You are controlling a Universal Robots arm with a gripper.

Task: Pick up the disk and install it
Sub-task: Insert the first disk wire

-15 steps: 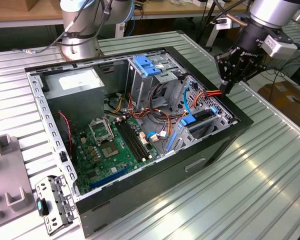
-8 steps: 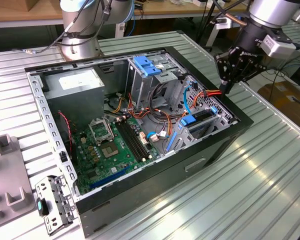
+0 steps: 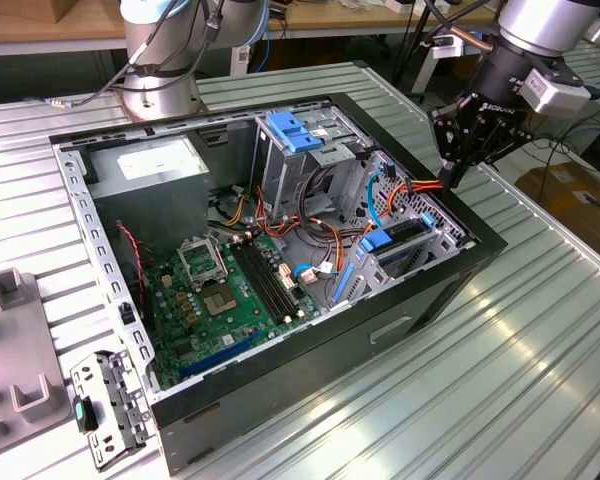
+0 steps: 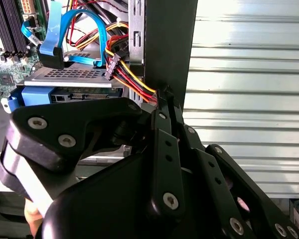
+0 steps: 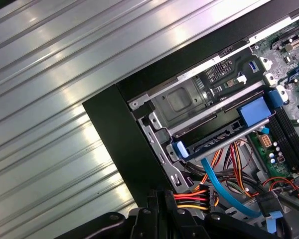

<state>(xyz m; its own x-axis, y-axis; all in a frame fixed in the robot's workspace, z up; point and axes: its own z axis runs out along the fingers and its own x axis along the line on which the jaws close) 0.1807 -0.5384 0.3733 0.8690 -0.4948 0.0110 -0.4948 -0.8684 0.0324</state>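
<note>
The disk [image 3: 398, 243] sits edge-on in the metal drive cage at the case's corner on the exterior view's right, held between blue plastic rails. Its connector edge [image 4: 75, 95] shows under the perforated cage top, and its blue tabs and dark edge [image 5: 217, 141] show in the first wrist view. My gripper [image 3: 458, 178] hangs just above and outside that corner of the black case, apart from the disk. Its fingers [image 4: 162, 107] are closed on a bunch of red, yellow and orange cables, and their tips [image 5: 159, 199] stand beside the case wall.
The open computer case [image 3: 450, 270] lies on a ribbed metal table [image 3: 540, 380]. Inside are a grey power supply [image 3: 155, 172], a green motherboard [image 3: 225, 290], an empty blue bracket [image 3: 295, 130] and loose red, yellow and orange cables [image 4: 122, 69]. A blue data cable [image 5: 223, 191] runs near the cage.
</note>
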